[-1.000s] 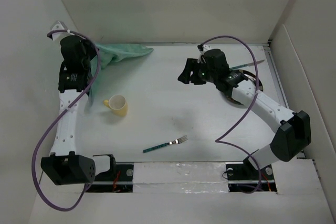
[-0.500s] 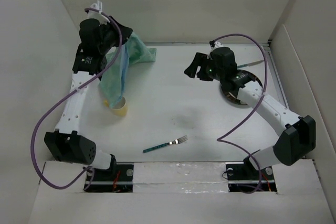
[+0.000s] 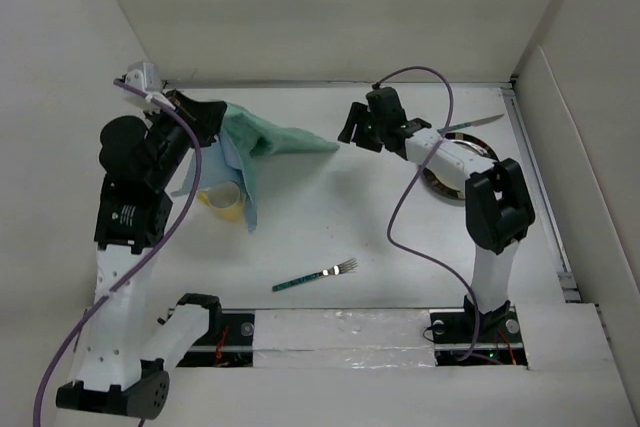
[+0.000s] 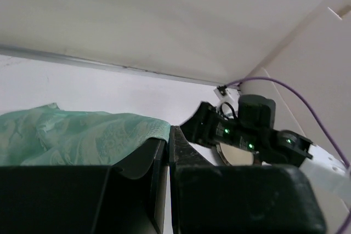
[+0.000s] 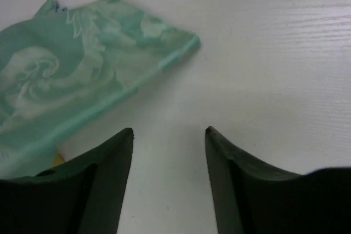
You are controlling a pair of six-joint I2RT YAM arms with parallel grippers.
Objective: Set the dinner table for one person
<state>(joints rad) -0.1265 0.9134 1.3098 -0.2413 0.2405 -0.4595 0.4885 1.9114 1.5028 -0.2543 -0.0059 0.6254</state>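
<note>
The green cloth (image 3: 285,137) is held up above the counter (image 3: 380,247), pinched in the left hand (image 3: 212,115). The right hand (image 3: 352,127) is open; the cloth's free corner should be grabbed next.

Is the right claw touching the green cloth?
Apart. The right wrist view shows it: the right claw is open, and bare white tabletop lies between both its fingertips and the edge of the green cloth.

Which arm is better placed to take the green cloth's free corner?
Right. The right end effector, open, faces a free corner of the green cloth; the left end effector is shut on it.
</note>
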